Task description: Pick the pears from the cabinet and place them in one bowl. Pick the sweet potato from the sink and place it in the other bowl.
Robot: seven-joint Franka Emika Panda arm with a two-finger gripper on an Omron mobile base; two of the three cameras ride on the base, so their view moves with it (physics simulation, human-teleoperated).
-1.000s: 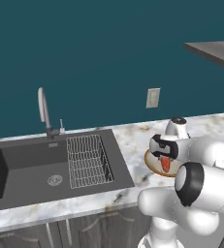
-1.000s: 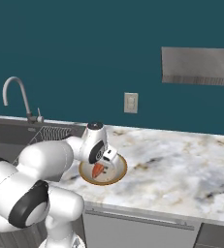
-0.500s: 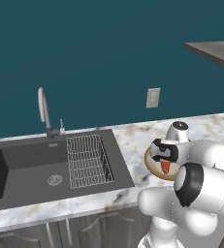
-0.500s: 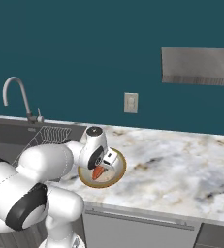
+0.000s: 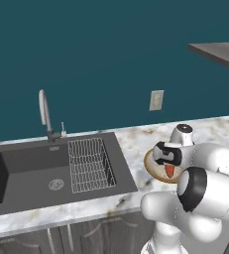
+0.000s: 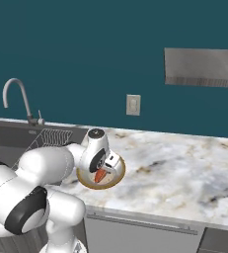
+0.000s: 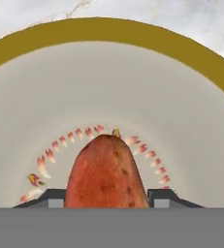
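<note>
**Ana:** What is closest to the arm?

**Ben:** The claw (image 7: 106, 206). It is clenched on the sweet potato (image 7: 106, 172), one finger on each side. The potato points down into the other bowl (image 7: 108, 34), the tan one with the pale inside. Its tip is just over the little red pattern on the bottom.

**Ana:** What could go wrong?

**Ben:** I think the potato is not lying down yet. If the claw lets go while it is high and standing on its tip, it could tip over, roll, or bump the rim. If the arm pulls away sideways, it could push the bowl along the counter (image 6: 184, 168).

**Ana:** Is anything else in that bowl?

**Ben:** No, just the potato.

**Ana:** And farther away?

**Ben:** The sink (image 5: 31, 178) is off to the left. It has a wire rack (image 5: 88, 163) and a tap (image 5: 45, 111), and no food in it. Up high by the blue wall is the cabinet (image 6: 202, 66). I cannot see any pears on it from here.
</note>
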